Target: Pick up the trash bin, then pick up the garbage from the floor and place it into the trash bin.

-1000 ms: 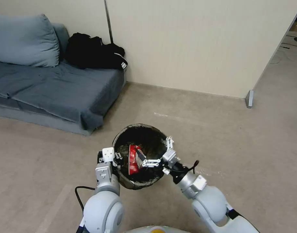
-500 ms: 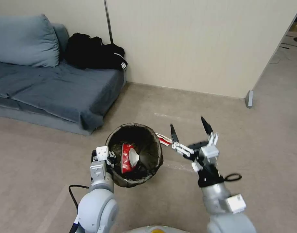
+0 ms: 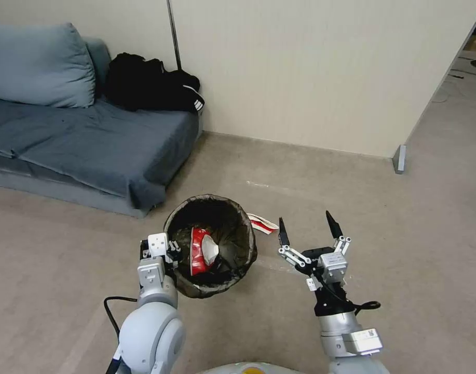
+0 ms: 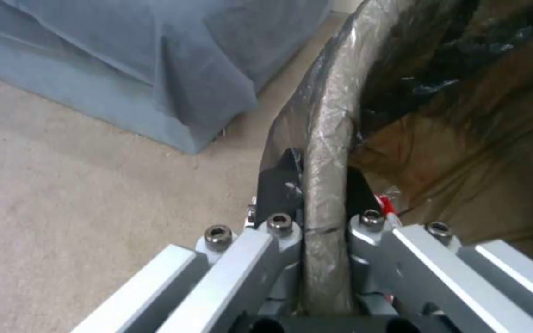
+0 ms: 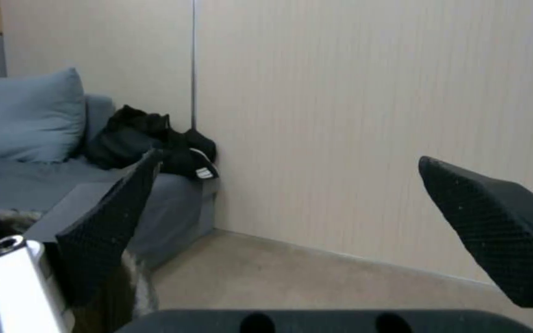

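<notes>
Left gripper (image 3: 167, 253) pinches the round bag-lined trash bin (image 3: 238, 208) at its nine o'clock rim; right gripper (image 3: 306, 228) hangs spread wide, empty, a red-and-white flattened cup (image 3: 262, 224) at its ten o'clock.

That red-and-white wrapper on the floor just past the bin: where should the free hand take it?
The red-and-white wrapper lies flat on the floor beside the trash bin. Probably best from straight above with the open right hand, pinching its free end away from the bin. The left hand holds the rim.
</notes>
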